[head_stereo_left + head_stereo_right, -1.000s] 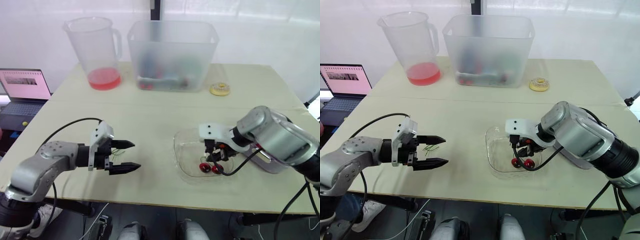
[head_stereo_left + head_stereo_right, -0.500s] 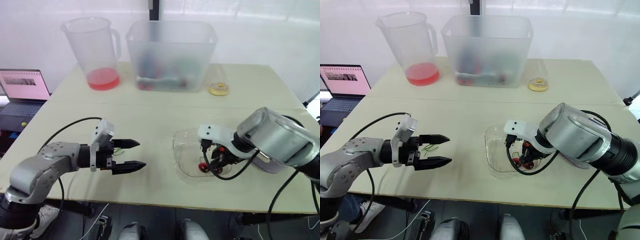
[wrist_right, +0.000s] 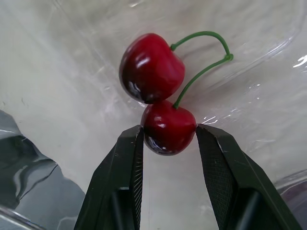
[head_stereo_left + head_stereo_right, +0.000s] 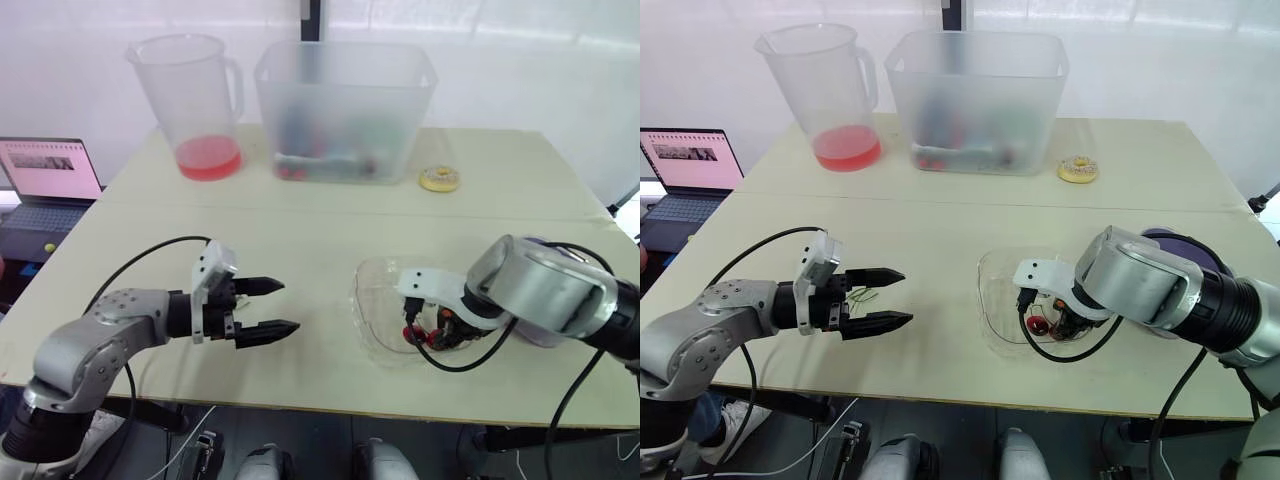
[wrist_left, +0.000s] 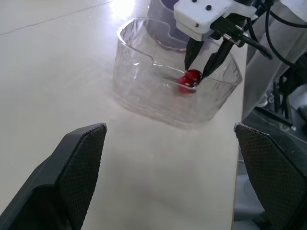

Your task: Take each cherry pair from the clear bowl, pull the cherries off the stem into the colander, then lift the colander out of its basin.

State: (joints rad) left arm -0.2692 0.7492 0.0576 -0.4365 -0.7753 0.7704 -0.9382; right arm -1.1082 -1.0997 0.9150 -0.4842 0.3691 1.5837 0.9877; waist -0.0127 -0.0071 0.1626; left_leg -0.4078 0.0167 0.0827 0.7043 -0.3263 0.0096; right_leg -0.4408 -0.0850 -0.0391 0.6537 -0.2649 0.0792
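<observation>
A clear bowl [image 4: 372, 305] sits near the table's front edge on the right. A cherry pair [image 3: 152, 68] on a green stem lies on its bottom. My right gripper [image 3: 168, 130] reaches down into the bowl, and its fingers press both sides of the lower cherry [image 3: 168, 128]. The left wrist view shows that same right gripper [image 5: 196, 71] pinching the cherries [image 5: 192, 76] behind the bowl wall [image 5: 144, 91]. My left gripper [image 4: 290, 306] hovers open and empty over bare table left of the bowl. Green stems [image 4: 864, 294] lie just beneath it.
At the back stand a pitcher [image 4: 190, 100] with red liquid and a large frosted tub [image 4: 345, 110] with items inside. A yellow ring [image 4: 439, 178] lies to the tub's right. A purple container [image 4: 1170, 240] sits behind my right arm. A laptop [image 4: 50, 170] stands off the left edge.
My right gripper has sunk lower into the bowl and closed around one cherry. The left gripper has crept a little to the right, still open.
</observation>
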